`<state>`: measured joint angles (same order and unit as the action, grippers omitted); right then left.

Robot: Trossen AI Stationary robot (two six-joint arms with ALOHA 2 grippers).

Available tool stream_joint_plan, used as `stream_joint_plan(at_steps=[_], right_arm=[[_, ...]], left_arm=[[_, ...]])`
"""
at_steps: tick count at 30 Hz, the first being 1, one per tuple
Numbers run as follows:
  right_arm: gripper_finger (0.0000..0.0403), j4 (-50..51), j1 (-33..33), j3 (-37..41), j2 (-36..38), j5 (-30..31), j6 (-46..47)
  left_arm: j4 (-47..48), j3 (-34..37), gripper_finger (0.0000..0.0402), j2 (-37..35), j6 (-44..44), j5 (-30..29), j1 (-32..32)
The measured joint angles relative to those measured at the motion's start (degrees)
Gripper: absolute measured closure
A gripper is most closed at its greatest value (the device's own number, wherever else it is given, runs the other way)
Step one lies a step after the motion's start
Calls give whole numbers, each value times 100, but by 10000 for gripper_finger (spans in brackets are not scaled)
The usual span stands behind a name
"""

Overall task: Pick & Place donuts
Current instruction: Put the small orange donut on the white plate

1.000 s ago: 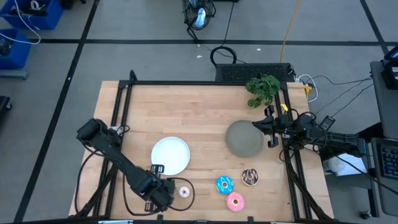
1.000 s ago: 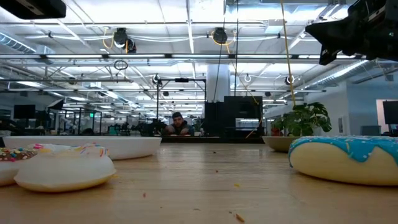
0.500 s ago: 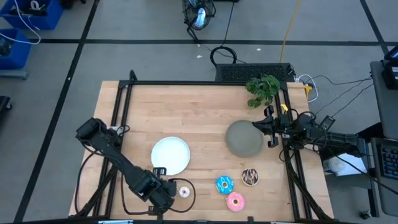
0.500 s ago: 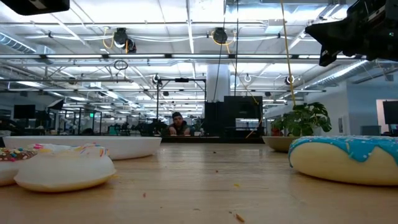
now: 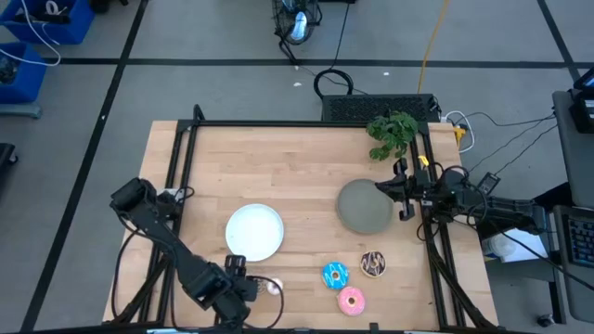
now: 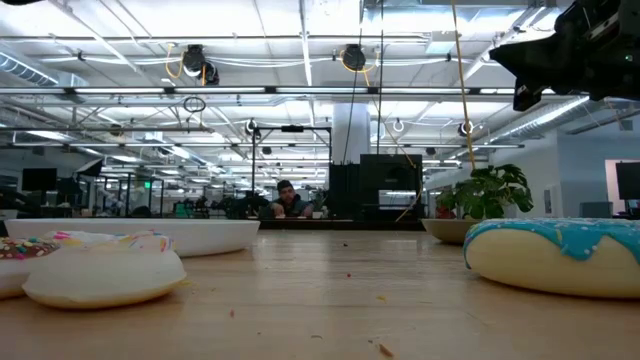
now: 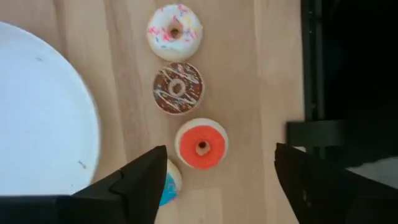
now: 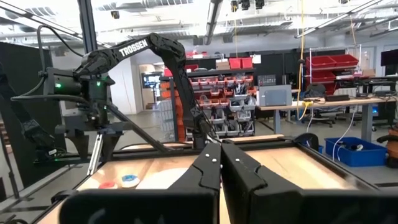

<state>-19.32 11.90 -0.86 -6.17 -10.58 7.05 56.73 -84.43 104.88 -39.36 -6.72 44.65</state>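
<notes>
Since a second ago my left arm has pulled back toward the near-left corner of the table (image 5: 306, 158) and the left end effector (image 5: 239, 283) has gone from pinched to spread wide, with nothing in it. The small whitish donut (image 5: 275, 287) now sits just beside it on the bare wood, below the white plate (image 5: 254, 232).

From my wrist camera the small red donut (image 7: 201, 144) lies ahead in the gap between my fingers (image 7: 146, 180), so I'm guessing that's my next pick. The small blue donut (image 7: 168, 185) is tucked half behind 1 finger and the chocolate donut (image 7: 178, 88) is just past the red one, close but not touching.

To do this well I'd centre over the red ring first, then drop straight down so the 2 fingers straddle it without nudging the blue one. Close gently, since a toy ring like that probably squirts sideways if pinched off-centre. Lift high enough to clear the plate rim before swinging over.

The right end effector (image 5: 406, 190) is parked closed at the right edge beside the grey plate (image 5: 364, 206), so it's out of my way.
</notes>
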Motion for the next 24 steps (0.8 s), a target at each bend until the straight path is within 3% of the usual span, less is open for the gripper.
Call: stream_joint_plan(at_steps=[24], right_arm=[[403, 78, 0, 1, -1, 1, 0]], left_arm=[[-1485, 1312, 98, 0, -33, 338, 15]])
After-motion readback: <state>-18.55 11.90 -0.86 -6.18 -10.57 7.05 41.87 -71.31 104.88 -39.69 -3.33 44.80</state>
